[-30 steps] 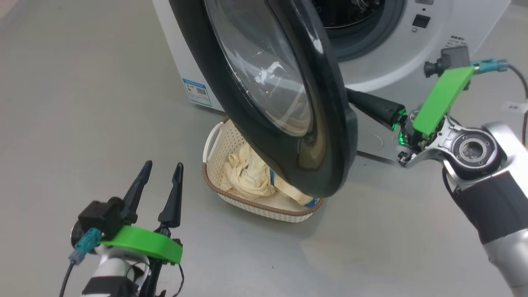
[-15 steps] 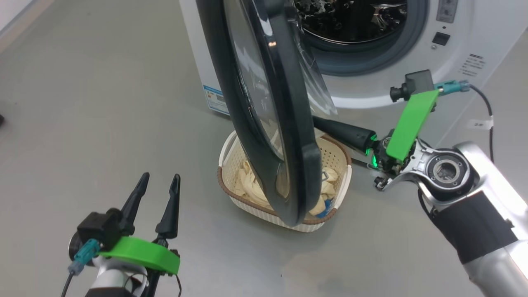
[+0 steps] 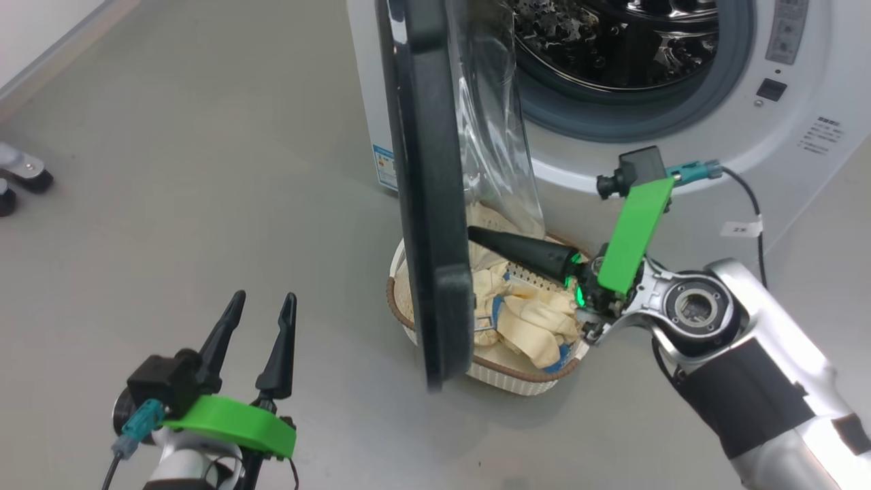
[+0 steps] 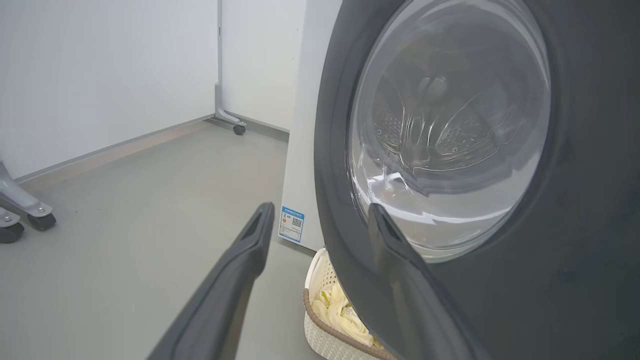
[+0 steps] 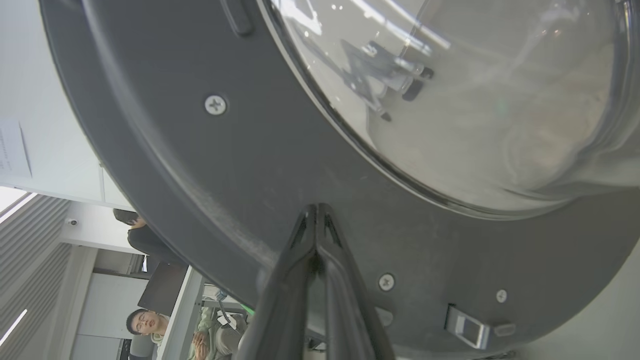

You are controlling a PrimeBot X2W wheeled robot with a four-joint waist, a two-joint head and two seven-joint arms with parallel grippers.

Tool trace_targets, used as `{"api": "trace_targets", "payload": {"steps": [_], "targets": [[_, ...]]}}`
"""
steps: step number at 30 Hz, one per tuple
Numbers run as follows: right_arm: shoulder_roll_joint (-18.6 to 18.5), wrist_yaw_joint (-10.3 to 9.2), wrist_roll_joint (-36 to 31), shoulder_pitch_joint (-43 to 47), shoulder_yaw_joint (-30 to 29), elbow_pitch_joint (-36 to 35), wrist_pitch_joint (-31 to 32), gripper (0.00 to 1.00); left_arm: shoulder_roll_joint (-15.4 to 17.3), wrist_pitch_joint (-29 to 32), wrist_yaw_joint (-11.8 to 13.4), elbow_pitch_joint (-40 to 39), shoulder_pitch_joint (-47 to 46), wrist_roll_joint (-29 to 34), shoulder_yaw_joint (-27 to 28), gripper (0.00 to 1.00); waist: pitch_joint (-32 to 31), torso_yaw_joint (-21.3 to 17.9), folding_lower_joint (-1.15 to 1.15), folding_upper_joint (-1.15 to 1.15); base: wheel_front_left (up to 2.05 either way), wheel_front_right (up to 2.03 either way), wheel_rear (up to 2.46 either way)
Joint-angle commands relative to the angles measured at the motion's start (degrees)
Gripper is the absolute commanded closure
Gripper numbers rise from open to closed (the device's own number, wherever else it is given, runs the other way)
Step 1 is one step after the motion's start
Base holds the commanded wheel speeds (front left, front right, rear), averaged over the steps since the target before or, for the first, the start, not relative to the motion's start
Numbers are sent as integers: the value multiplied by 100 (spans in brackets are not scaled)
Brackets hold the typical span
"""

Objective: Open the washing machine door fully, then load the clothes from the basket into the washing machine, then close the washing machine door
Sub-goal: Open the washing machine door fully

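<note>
Opening step: the right tool, pinched shut, rests against the inner face of the glossy black-rimmed round glass door. Next, push it wider leftward (left tool hovers, spread wide).

We see the door edge-on down the middle of the frame, hanging over the left part of the basket and barring it from the left. Right of the door, our right gripper, fingers together, lies across the basket. The drum mouth at upper right stands uncovered, and the floor at left is open.
</note>
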Motion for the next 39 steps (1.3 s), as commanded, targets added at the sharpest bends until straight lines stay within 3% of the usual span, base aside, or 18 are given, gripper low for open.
{"api": "trace_targets", "payload": {"steps": [1, 13, 20, 21, 22, 23, 25, 27, 29, 39], "targets": [[178, 10, -27, -45, 69, -231, 33, 100, 138, -39, 3, -177, -86, 55, 233, 0, -13, 37, 0, 0, 0, 0, 0], [433, 10, -55, -83, 141, -183, 9, 100, 133, -39, 3, -172, -116, 59, 222, 0, -12, 174, 0, 0, 0, 0, 0], [354, 10, -135, -32, 64, -166, -65, 100, 177, -39, 3, -174, -151, 18, 188, 0, -29, 10, 0, 0, 0, 0, 0], [326, 10, -147, -16, 46, -167, -84, 92, 192, -39, 3, -172, -165, 7, 178, 0, -33, -25, 0, 0, 0, 0, 0], [296, 10, -162, 5, 25, -168, -115, 75, 208, -39, 3, -167, -177, -5, 168, 0, -39, -61, 0, 0, 0, 0, 0], [296, 10, -162, 5, 25, -168, -115, 75, 208, -39, 3, -167, -177, -5, 168, 0, -39, -61, 0, 0, 0, 0, 0], [240, 10, -175, 57, -10, -176, -163, 54, 245, -39, 3, -164, -200, -48, 154, 0, -52, -146, 0, 0, 0, 0, 0], [179, 10, -193, 110, -55, -181, -231, 18, 295, -39, 3, -159, -219, -83, 142, 0, -62, -235, 0, 0, 0, 0, 0], [117, 10, -207, 168, -98, -187, -298, 0, 347, -39, 3, -158, -231, -116, 131, 0, -78, -327, 0, 0, 0, 0, 0], [-260, 10, -422, 432, -175, -182, -787, 0, 554, -39, 3, -164, -269, -206, 189, 0, -108, -714, 0, 0, 0, 0, 0]]}}
